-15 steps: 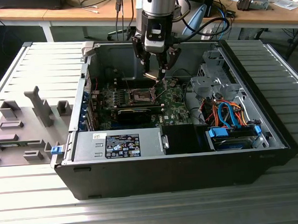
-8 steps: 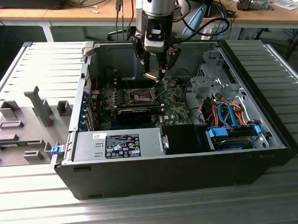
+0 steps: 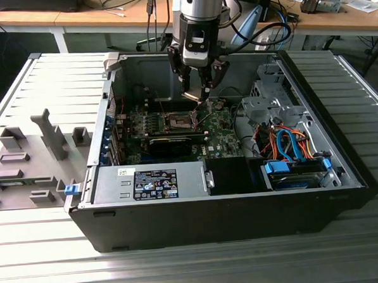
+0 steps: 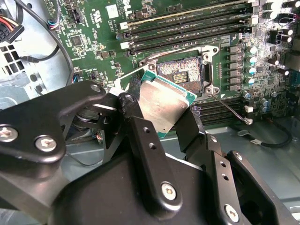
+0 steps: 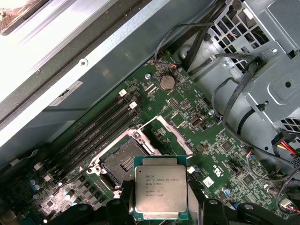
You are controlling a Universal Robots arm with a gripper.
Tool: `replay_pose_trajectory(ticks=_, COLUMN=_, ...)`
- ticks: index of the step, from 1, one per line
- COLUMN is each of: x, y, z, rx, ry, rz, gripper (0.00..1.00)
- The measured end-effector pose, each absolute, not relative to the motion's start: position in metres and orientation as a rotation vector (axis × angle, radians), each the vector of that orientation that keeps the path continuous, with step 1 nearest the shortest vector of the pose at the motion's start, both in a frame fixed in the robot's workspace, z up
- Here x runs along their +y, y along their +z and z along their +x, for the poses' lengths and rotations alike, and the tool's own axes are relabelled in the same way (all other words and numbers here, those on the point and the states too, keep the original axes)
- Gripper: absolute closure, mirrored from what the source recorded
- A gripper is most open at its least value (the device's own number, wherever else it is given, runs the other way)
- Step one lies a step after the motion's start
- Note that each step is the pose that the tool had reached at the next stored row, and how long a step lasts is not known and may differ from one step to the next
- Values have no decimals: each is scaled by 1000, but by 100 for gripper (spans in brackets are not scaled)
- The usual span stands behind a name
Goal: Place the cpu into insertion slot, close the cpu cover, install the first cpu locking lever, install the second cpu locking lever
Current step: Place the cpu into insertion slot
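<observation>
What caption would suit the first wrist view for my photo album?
The end effector grips the cpu near the uncovered insertion slot, cpu cover raised, on the green motherboard.

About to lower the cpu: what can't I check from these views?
- Underside of the cpu, held in the tool: it faces away in both wrist views.
- The insertion slot: part lies behind the cpu in the second wrist view, and its pins are too small to judge.
- Gap between cpu and slot: in the exterior view the tool stands in front and the parts are too small.
</observation>
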State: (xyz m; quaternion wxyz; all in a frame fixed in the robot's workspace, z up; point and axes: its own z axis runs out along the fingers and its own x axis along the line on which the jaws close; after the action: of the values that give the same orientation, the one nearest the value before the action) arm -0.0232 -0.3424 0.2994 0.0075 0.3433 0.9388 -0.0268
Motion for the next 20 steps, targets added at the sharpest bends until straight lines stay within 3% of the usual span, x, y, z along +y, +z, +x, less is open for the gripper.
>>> replay_pose_trajectory(ticks=20, x=-342, y=298, z=-23, rx=2921, ry=-84, rz=1114, gripper=45)
